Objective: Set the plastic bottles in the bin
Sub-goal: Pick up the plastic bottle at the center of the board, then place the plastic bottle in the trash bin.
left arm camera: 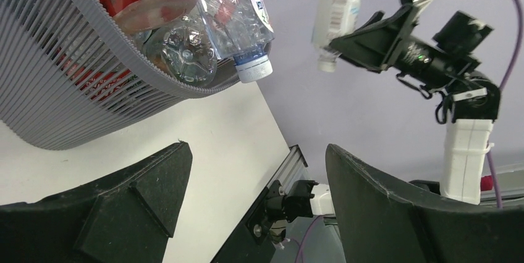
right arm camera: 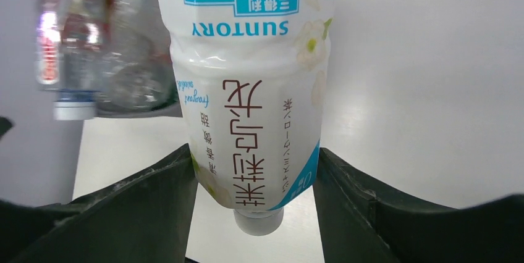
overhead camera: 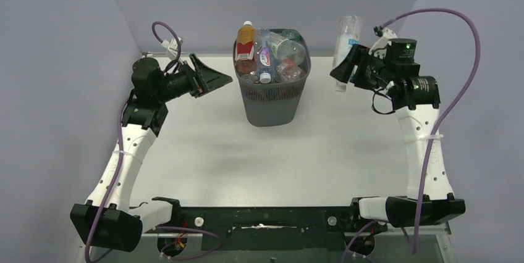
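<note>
One white-labelled bottle (right arm camera: 247, 90) hangs cap down, clamped in the right end effector (overhead camera: 343, 70), high above the far right corner of the table (overhead camera: 247, 158) and just right of the bin (overhead camera: 272, 105). The bin stands at the middle of the far edge, heaped past its rim with other plastic bottles (overhead camera: 272, 53). The left end effector (overhead camera: 213, 78) gapes wide and empty at the bin's left. The held bottle looks light, thin-walled and crushable, its label slick; the firmer shoulder near the cap seems the safest hold.

The white-labelled bottle (right arm camera: 250, 108) reads SUNTORY, upside down, in blue; red-brown Japanese characters stand below.
</note>
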